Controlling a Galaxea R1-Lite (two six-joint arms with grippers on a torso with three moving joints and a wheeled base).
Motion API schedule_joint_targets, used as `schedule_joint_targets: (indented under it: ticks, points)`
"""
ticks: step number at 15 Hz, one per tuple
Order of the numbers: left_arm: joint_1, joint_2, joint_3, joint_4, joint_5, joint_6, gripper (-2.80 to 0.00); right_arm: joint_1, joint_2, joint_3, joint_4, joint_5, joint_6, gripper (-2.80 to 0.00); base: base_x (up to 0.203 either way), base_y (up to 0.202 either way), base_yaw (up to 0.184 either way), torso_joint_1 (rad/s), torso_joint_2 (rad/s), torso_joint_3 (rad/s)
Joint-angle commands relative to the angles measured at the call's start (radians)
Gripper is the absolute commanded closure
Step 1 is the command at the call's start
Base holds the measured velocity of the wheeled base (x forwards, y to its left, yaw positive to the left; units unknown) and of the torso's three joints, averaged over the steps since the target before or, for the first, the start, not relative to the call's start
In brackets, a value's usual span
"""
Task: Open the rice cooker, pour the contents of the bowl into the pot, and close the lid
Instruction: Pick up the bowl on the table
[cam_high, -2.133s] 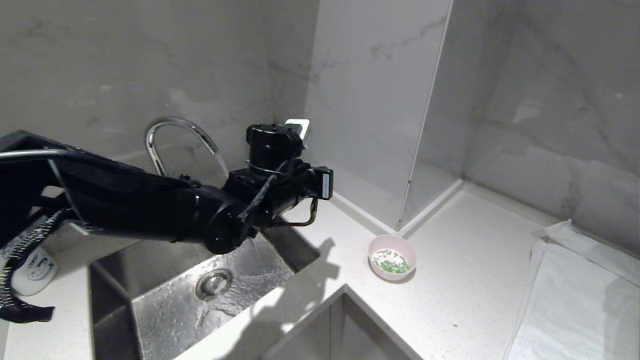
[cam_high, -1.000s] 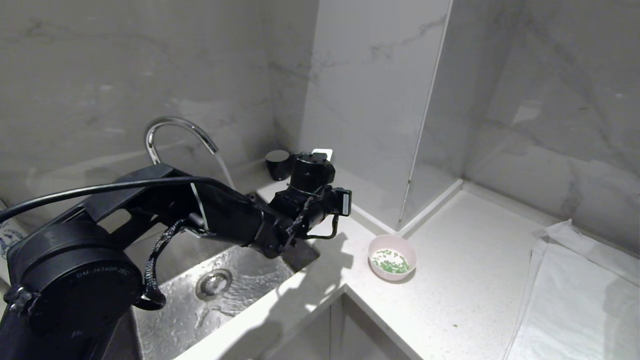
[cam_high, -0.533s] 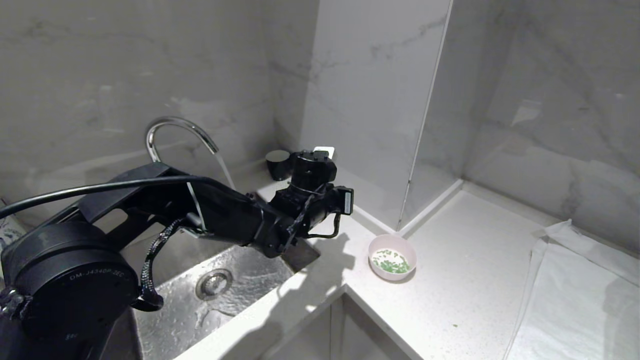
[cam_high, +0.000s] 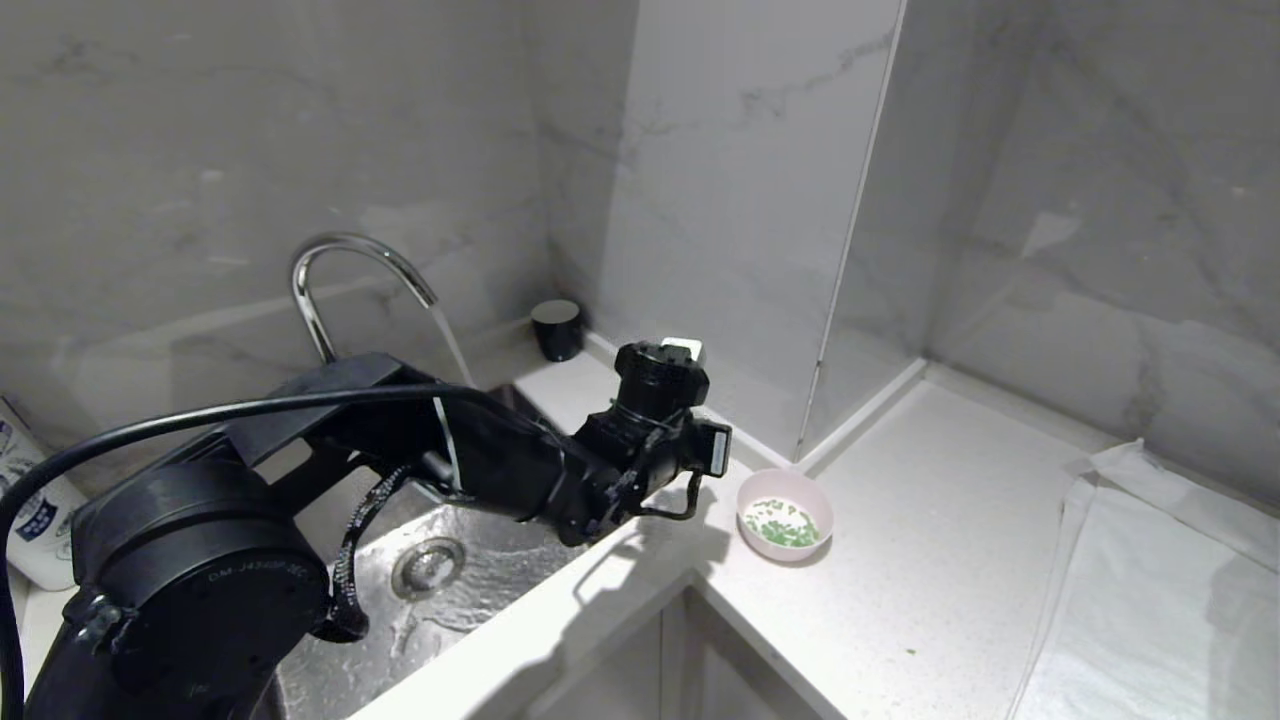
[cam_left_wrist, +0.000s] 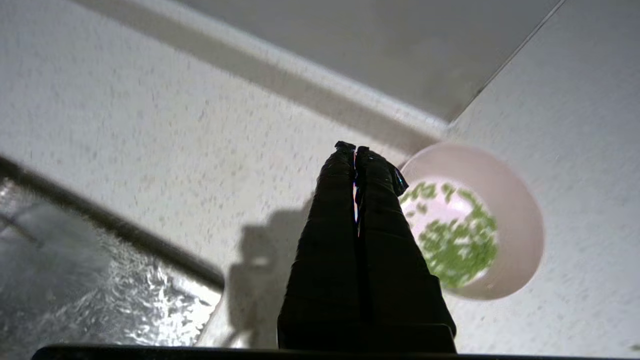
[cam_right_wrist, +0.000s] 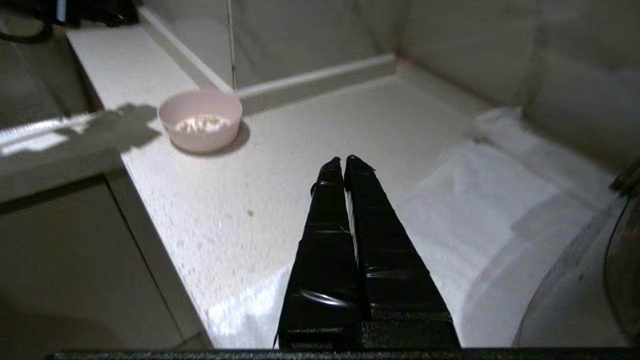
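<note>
In the head view the left arm (cam_high: 300, 490) covers much of the sink (cam_high: 470, 590) and hides its own gripper, and a white bottle (cam_high: 35, 530) is cut off by the left edge. In the left wrist view the left gripper (cam_left_wrist: 355, 150) covers the near rim of the bowl (cam_left_wrist: 520, 225), and the sink corner (cam_left_wrist: 75, 280) is blurred. At the right wrist view's edge a rounded, perhaps glass, object (cam_right_wrist: 590, 280) is cut off and too dim to name.

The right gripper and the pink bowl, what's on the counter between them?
Only bare speckled countertop lies between the right gripper and the bowl; the right wrist view shows it. The white cloth lies off to the other side.
</note>
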Motion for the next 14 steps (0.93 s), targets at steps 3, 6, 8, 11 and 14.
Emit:
schedule_joint_targets:
  ticks: [3,6,8,11,14]
  points:
    - [-0.011,0.022,-0.071,0.175,0.000,-0.034,0.00,0.000,-0.001,0.010,0.011,-0.002,0.006,0.00,0.000,0.000,0.000,0.000,0.00,0.000]
    - [-0.030,0.082,-0.219,0.267,-0.003,-0.060,-2.80,0.000,-0.001,0.011,0.011,-0.004,0.011,0.00,0.000,0.000,0.000,0.000,0.00,0.000]
    - [-0.049,0.141,-0.334,0.359,-0.006,-0.091,-2.80,0.000,-0.001,0.010,0.011,-0.004,0.011,0.00,0.000,0.000,0.000,0.000,0.00,0.000]
    - [-0.059,0.211,-0.391,0.416,-0.007,-0.107,-2.80,0.000,-0.001,0.011,0.011,-0.007,0.015,0.00,0.000,0.000,0.000,0.000,0.00,0.000]
    - [-0.062,0.226,-0.388,0.451,-0.003,-0.108,-2.80,0.000,-0.001,0.010,0.011,-0.019,0.033,0.00,0.000,0.000,0.000,0.000,0.00,0.000]
